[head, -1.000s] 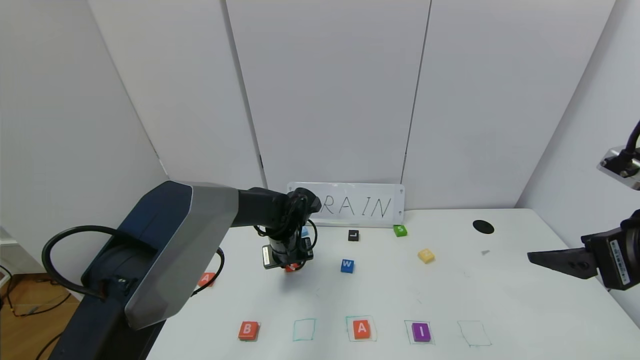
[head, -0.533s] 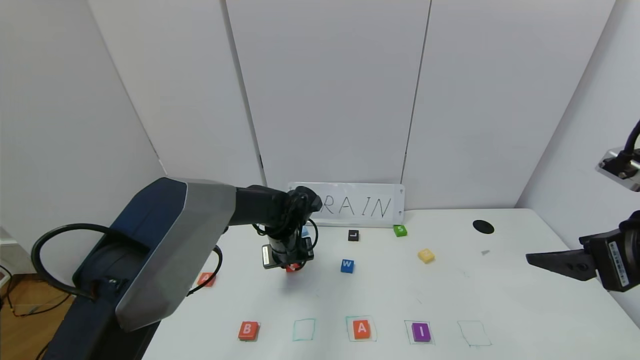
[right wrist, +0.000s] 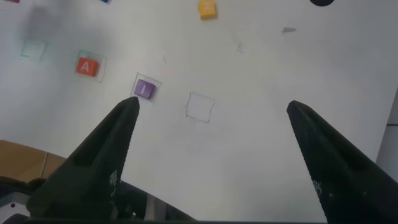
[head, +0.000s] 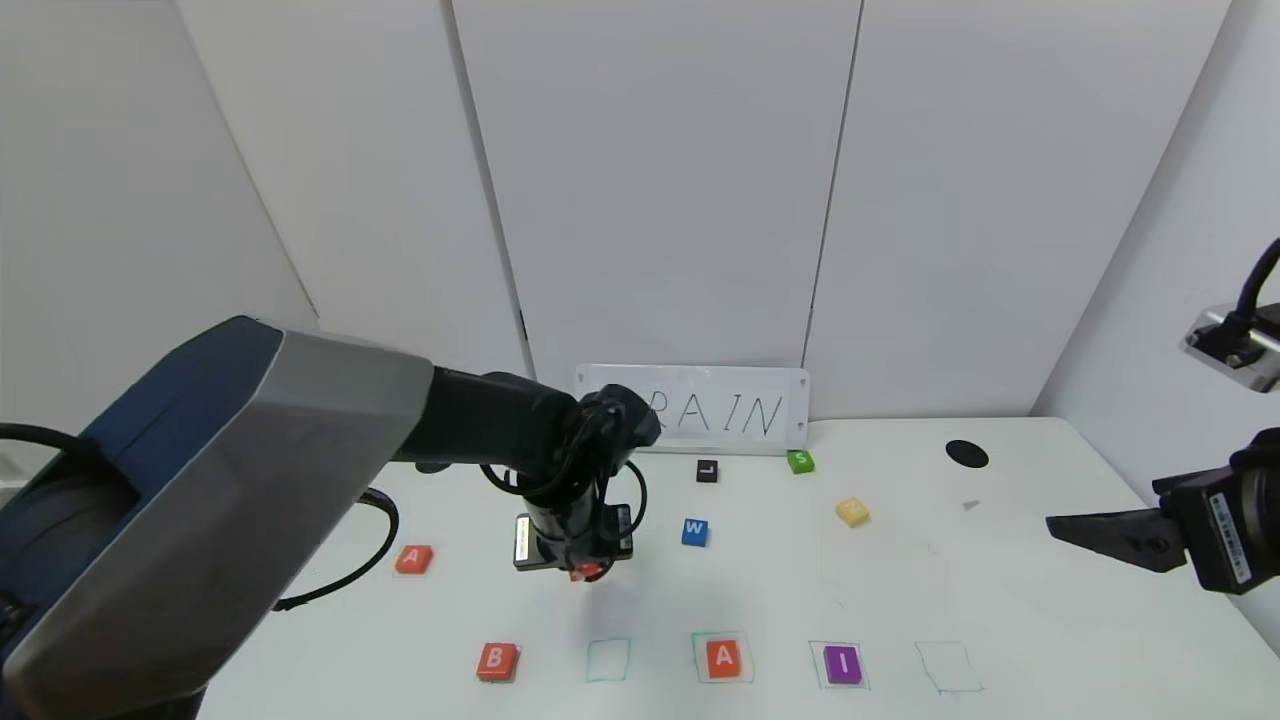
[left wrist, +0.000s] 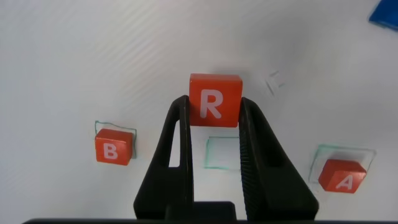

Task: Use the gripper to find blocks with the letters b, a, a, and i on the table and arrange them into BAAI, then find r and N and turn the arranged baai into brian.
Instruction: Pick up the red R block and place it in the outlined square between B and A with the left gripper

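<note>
My left gripper [head: 588,572] is shut on the orange-red R block [left wrist: 215,99] and holds it above the table [head: 1050,620], over the ground behind the empty green square [head: 608,660]. In the front row lie the orange-red B [head: 497,660], an orange-red A [head: 723,657] and the purple I [head: 842,663]. A second orange-red A [head: 413,558] lies apart at the left. The yellow N block [head: 852,511] lies at the middle right. My right gripper [head: 1060,528] is open and empty, hovering at the right edge.
A blue W block [head: 695,531], a black L block [head: 707,470] and a green S block [head: 799,461] lie toward the back. A whiteboard reading BRAIN [head: 730,412] leans on the wall. A black hole [head: 966,453] is at the back right. Another empty square [head: 948,666] is at the front right.
My left gripper has lifted the R block off the table and carried it toward the front row. The right gripper has drifted slightly.
</note>
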Motion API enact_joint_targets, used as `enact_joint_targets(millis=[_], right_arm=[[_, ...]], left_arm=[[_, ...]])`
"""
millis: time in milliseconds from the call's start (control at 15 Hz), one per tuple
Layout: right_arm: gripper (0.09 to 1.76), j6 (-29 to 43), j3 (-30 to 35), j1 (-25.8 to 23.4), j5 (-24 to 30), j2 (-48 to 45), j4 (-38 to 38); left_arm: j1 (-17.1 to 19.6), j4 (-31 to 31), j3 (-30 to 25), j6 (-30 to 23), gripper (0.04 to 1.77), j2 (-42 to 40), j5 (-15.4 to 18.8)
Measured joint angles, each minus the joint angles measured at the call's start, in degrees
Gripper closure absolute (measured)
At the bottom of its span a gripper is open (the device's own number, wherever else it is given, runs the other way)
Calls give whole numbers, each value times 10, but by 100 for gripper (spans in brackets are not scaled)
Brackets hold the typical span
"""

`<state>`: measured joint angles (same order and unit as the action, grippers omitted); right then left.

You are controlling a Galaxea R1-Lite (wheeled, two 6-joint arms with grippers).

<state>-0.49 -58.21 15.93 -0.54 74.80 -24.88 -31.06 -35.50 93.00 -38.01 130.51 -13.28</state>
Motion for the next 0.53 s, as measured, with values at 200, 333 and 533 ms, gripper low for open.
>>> enact_joint_targets(millis=[200,333,533], right_arm=[[14,0,3,8,-1,0,0],[14,0,3,8,-1,0,0],[14,0,3,8,-1,1,0]], left_arm=[[-23,78,-76,-4,132,-38,0],[-39,108,-121,-5,132,-55,-5],[-58,130,-164,-8,132,-67,-10]])
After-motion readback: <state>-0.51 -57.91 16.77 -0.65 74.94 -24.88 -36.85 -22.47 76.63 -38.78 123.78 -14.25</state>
